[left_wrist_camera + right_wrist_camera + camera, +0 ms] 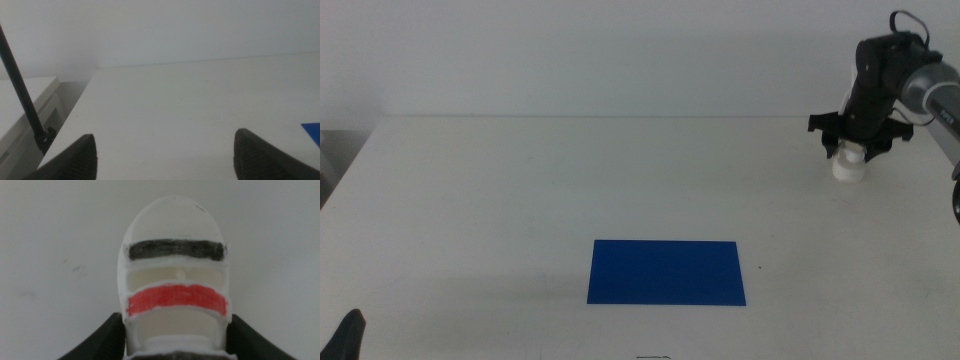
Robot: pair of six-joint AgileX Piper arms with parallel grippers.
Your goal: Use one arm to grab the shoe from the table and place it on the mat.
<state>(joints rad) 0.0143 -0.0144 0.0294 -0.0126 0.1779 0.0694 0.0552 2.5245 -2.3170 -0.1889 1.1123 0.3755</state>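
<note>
The shoe is a white sandal with a black and a red strap, seen as a small white lump at the table's far right. In the right wrist view the shoe fills the middle, toe pointing away. My right gripper comes in from the right and its jaws press the heel sides. The dark-blue mat lies flat at front centre, far from the shoe. A corner of the mat shows in the left wrist view. My left gripper waits at the bottom left, open and empty.
The white table ends at a pale back wall. Off its left edge stand a white cabinet and a thin black rod. The shoe sits close to the table's right rear corner.
</note>
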